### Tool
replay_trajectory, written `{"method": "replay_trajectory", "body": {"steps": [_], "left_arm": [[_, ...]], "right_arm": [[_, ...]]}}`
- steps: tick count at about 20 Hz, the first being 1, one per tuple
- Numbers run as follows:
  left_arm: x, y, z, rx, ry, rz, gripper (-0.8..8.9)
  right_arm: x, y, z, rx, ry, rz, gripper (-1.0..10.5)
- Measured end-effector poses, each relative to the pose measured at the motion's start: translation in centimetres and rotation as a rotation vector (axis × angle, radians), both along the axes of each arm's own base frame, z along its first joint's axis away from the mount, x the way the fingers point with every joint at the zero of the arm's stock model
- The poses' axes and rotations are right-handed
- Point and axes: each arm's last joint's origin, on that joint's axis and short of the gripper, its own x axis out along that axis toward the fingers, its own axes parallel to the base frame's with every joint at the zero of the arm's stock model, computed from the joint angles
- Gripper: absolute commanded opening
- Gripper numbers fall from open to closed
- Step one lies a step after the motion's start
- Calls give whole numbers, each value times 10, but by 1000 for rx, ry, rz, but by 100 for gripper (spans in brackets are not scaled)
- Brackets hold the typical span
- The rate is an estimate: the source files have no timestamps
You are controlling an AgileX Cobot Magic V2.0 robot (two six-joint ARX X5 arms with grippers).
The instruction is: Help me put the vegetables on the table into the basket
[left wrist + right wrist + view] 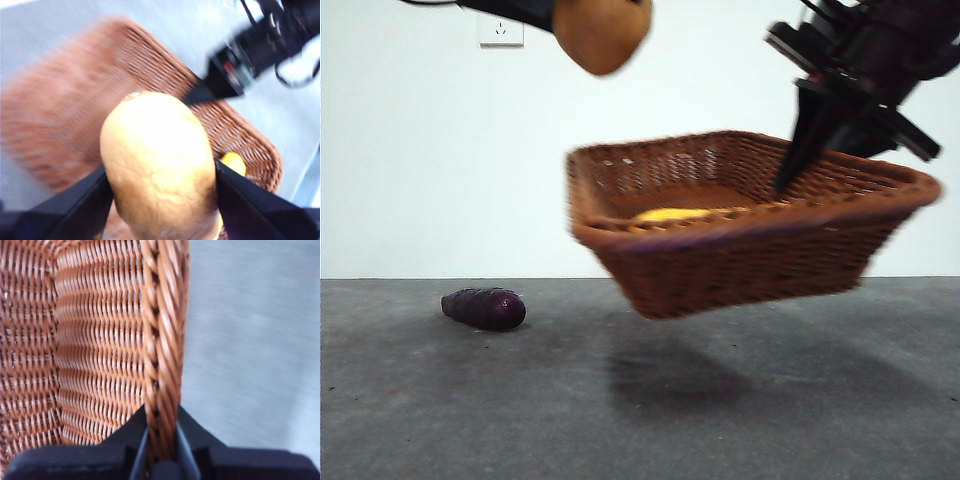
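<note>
Nearest to the front cam is the table, dark grey, w/ a soft shadow under the raised basket. A bit further back, on the left side of the front view, the dark purple vegetable lies on its side on the table, well apart from everything else.

In front of it, around the middle, the basket hangs in the air, clear of the table and tilted. Inside, on its floor, the yellow-orange piece is seen; the left wrist cam shows it too, near one basket corner.

The right gripper comes in from the upper right of the front view and has the basket by its braided rim: in the right wrist cam both jaws are closed tight on the rim, one on the inner side and one on the outer side.

Highest up, at the top of the front view, the potato is held above the basket's left part, not touching it. The left gripper clamps it: the two jaws press on opp. sides of the potato, opened about as wide as the potato. Both views are blurred.
</note>
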Motion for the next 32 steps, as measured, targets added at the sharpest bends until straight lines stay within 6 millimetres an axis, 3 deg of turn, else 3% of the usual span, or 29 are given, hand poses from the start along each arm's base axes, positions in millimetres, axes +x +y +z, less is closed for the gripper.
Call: {"method": "replay_trajectory", "body": {"steps": [4,8,9,11,12,20,23,27,29,32], "left_arm": [[20,-20,-35,115,88,-21,-8],[27,-26,-61,211,191,-25,2],[27,-26,-65,229,214,-24,46],[27,-26,-65,225,230,-12,415],[26,-26,-65,218,240,-5,511],[24,-24,-60,161,283,4,508],[18,-4,-35,92,217,60,508],[10,46,0,41,114,342,508],[19,71,1,20,141,485,508],[50,98,-13,-34,244,623,508]], "right_arm": [[-6,19,1,31,22,17,-12],[-10,26,1,16,21,22,-12],[-10,27,1,15,21,24,-12],[-10,27,1,15,20,24,-12],[-10,27,1,14,20,24,-12],[-10,27,1,-1,10,20,-12],[-9,25,1,-21,-5,5,-12],[-2,14,2,-9,-25,-33,-12],[2,4,3,0,-23,-62,-12],[11,-7,22,28,-81,-79,-12]]}}
